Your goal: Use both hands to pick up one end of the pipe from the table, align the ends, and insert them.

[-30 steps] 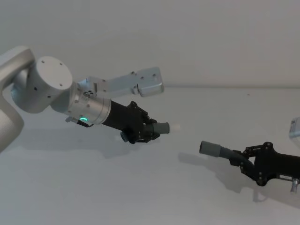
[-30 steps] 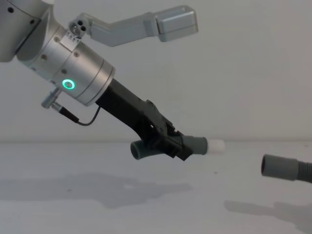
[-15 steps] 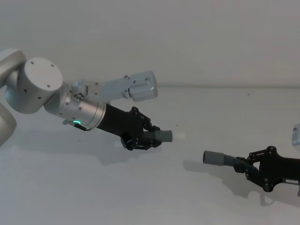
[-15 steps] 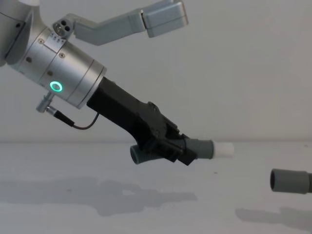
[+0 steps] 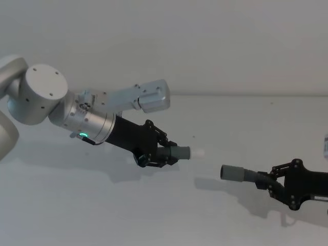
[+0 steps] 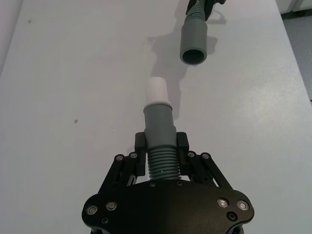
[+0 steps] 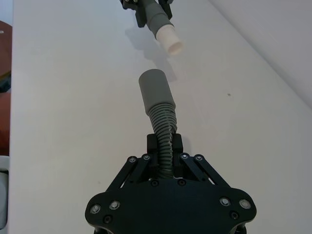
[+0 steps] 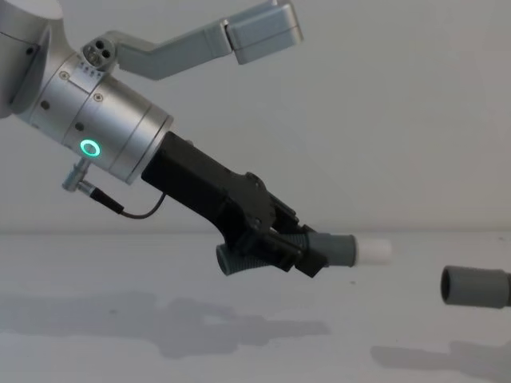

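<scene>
My left gripper point(image 5: 160, 154) is shut on the ribbed part of one pipe piece point(image 6: 162, 163), held above the table point(image 5: 102, 215). Its grey cuff point(image 6: 158, 119) and white plug tip point(image 6: 157, 90) stick out forward. My right gripper point(image 5: 279, 185) is shut on the other pipe piece point(image 7: 164, 126), whose hollow-mouthed cuff point(image 5: 233, 173) points toward the plug. A gap separates the two ends. In the chest view the plug point(image 8: 374, 250) sits higher than the hollow cuff point(image 8: 473, 286). In the left wrist view the open mouth point(image 6: 194, 56) lies ahead of the plug and slightly to one side.
The white table stretches around both arms with only their shadows on it. A grey arm link point(image 5: 143, 97) of the left arm hangs above its wrist. A brown edge point(image 7: 5, 63) borders the table in the right wrist view.
My left gripper has reached further right with the plug piece. The right gripper drew back slightly to the right, and the hollow cuff sits lower in the chest view.
</scene>
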{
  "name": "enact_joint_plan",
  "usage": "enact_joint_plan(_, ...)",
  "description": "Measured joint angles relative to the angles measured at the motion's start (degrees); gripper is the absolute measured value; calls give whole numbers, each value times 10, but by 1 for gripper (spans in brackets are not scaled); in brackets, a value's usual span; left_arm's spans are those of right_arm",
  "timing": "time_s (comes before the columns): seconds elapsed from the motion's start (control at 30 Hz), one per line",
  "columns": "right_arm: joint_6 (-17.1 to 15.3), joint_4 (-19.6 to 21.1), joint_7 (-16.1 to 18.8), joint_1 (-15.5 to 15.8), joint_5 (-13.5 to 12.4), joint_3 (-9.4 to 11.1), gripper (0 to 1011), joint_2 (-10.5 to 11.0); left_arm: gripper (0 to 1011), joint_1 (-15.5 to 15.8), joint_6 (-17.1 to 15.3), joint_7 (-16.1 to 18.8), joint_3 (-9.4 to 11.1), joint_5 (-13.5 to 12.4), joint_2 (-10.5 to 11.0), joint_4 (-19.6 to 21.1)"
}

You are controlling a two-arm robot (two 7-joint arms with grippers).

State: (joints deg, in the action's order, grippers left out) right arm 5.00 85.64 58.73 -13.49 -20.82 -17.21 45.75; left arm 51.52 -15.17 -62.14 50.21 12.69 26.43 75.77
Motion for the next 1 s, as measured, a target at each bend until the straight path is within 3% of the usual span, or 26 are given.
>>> enact_joint_plan(0.33,-19,13,-8,6,-10,-3,141,2,348,0,19,-2,1,13,-10,-19)
enact_joint_plan(1.0,-58,12,-51,-2,-13,-19,142,-18,348,1,30,-5,9,29,-18,-34)
